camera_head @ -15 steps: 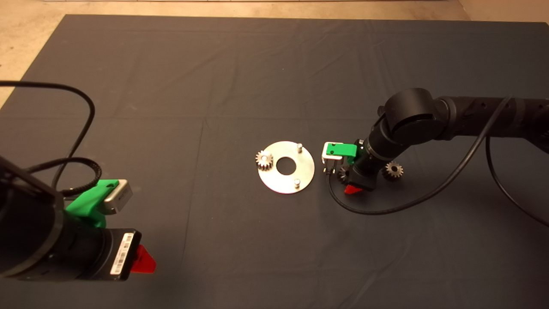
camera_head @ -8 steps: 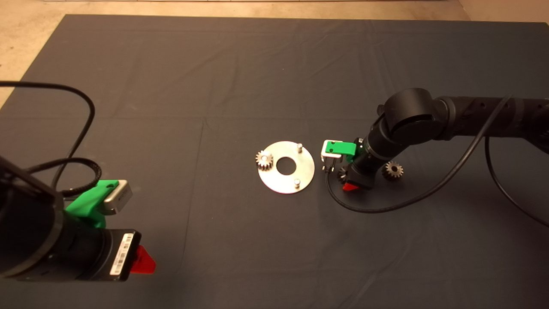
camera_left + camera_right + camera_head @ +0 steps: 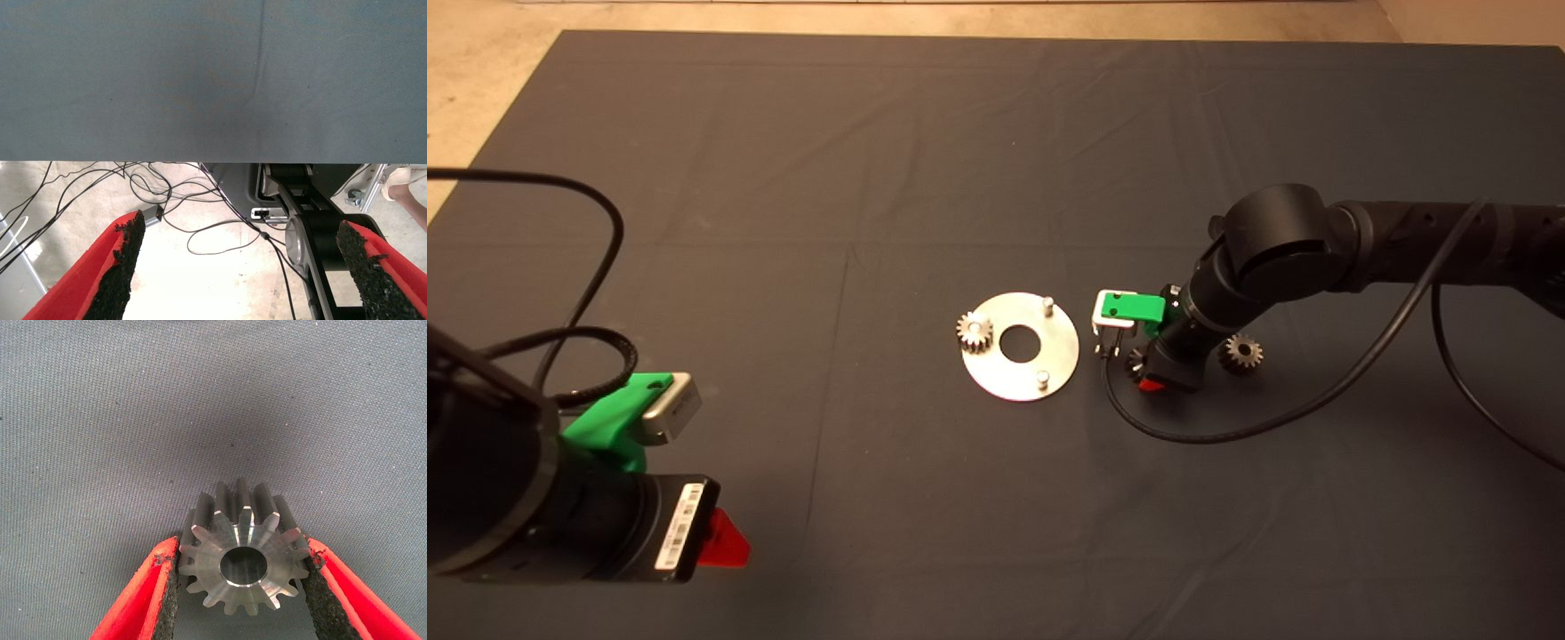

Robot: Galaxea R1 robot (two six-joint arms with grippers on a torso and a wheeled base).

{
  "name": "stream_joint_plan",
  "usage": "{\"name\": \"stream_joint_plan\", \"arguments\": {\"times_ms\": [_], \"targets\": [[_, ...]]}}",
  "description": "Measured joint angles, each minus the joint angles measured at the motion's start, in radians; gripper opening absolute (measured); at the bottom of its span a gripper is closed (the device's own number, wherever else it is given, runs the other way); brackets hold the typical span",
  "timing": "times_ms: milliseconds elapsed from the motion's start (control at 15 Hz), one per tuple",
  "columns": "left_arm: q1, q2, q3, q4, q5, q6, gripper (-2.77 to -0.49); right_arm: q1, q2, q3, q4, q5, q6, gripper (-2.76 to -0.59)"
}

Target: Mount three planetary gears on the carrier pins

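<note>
the right gripper (image 3: pixel 237 587) is down at the tabletop just beside the disc (image 3: pixel 1021 382), on its right, and its fingers (image 3: pixel 157 587) bracket one gear (image 3: pixel 241 560) — one black pad on each side of the toothed rim, pressed against the teeth, so the grasp is closed on the gear. the gear stands on the mat with its bore facing up toward the wrist, its axis running roughly along the fingers' reach, which suits a straight lift and a drop over a peg.

two carrier pins stand bare: the far pin (image 3: pixel 1048 304) and the near pin (image 3: pixel 1041 378), both a short way left of this gripper. one gear (image 3: pixel 975 332) already sits at the disc's left edge; a third gear (image 3: pixel 1240 353) lies on the mat to the right.

the left gripper (image 3: pixel 243 273) waits at the lower left, fingers spread, holding nothing — well apart from the disc.
</note>
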Motion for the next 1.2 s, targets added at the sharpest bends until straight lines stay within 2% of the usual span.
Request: {"name": "stream_joint_plan", "arguments": {"times_ms": [67, 533, 800, 1133, 1200], "targets": [[0.000, 0.000, 0.000, 0.000, 0.000, 0.000, -1.22, 0.000, 0.000, 0.000, 0.000, 0.000, 0.000, -2.19], [0.000, 0.000, 0.000, -0.003, 0.000, -0.001, -1.22, -0.002, -0.004, 0.006, -0.002, 0.000, 0.000, -2.24], [0.000, 0.000, 0.000, -0.003, 0.000, -0.002, -1.22, -0.003, -0.003, 0.020, -0.004, -0.001, 0.042, -2.25], [0.000, 0.000, 0.000, -0.003, 0.000, -0.002, -1.22, 0.001, -0.002, 0.080, -0.005, -0.009, 0.121, -2.30], [0.000, 0.000, 0.000, -0.003, 0.000, -0.002, -1.22, 0.011, -0.003, 0.082, -0.006, -0.022, 0.128, -2.30]]}}
